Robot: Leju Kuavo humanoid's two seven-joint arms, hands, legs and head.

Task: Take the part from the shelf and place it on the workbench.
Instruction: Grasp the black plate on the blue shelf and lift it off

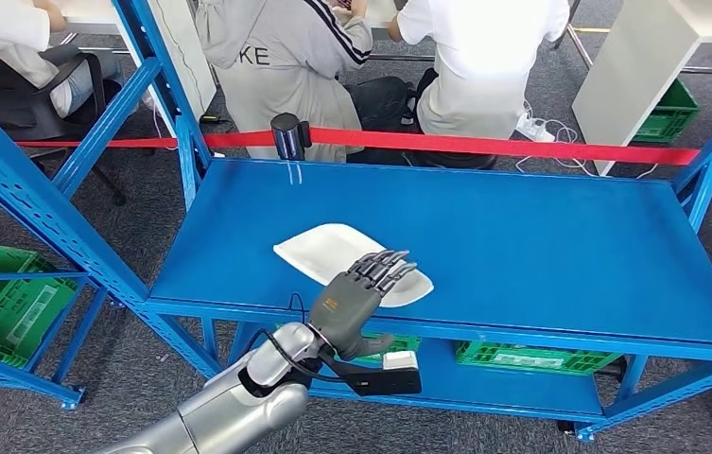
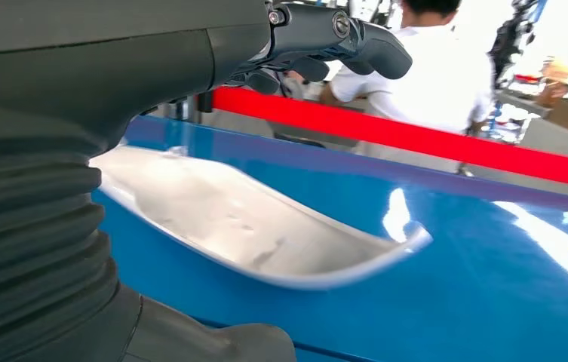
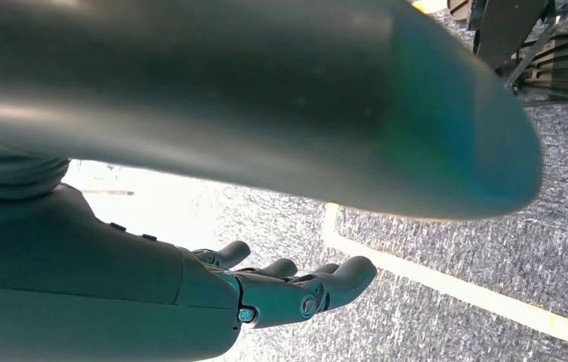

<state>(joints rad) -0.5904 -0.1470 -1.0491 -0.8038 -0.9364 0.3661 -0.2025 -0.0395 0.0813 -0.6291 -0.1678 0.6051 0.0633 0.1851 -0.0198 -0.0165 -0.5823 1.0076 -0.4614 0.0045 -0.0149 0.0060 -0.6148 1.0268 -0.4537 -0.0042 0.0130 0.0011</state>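
The part is a white, shallow curved shell lying on the blue shelf, left of its middle and near the front edge. My left hand reaches up from below the front edge, with its dark fingers stretched over the part's near end. In the left wrist view the part lies between the fingers on one side and the thumb on the other, with gaps on both sides, so the hand holds nothing. My right hand hangs over the floor, fingers loosely extended and empty.
A red barrier tape runs behind the shelf from a dark post, and people sit beyond it. Green crates stand on the lower shelf, and another on the rack to the left. Blue uprights flank the shelf.
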